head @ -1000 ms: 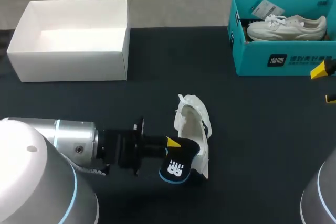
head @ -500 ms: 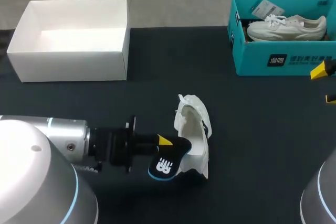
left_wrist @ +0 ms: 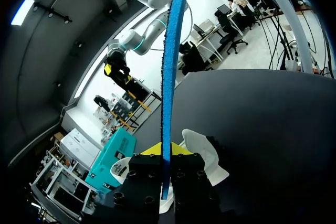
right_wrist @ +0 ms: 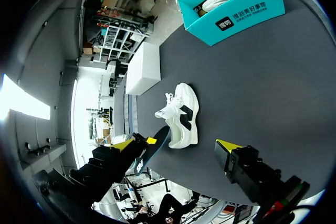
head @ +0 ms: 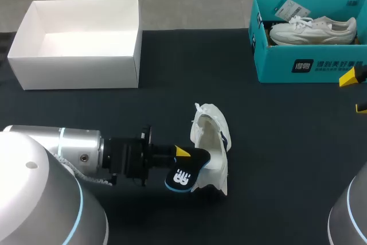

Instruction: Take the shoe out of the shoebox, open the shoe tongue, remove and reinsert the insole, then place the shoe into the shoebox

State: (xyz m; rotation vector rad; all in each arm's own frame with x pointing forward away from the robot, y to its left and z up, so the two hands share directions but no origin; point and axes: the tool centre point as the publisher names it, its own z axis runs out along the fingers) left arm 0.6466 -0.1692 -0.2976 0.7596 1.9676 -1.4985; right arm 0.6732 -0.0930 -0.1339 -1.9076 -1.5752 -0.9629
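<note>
While my left fingers (head: 182,153) are clamped on the insole (head: 181,176) from both sides, holding it logo side up, its far end sits at the near side of the shoe (head: 211,139); I can't tell if they touch. The shoe stands on its sole mid-worktop (head: 287,159), outside both boxes. My right fingers (head: 348,77) are spread apart with nothing in them, at the right edge near the teal box (head: 309,67), which holds a second shoe (head: 312,30). White box (head: 80,64) back left.
</note>
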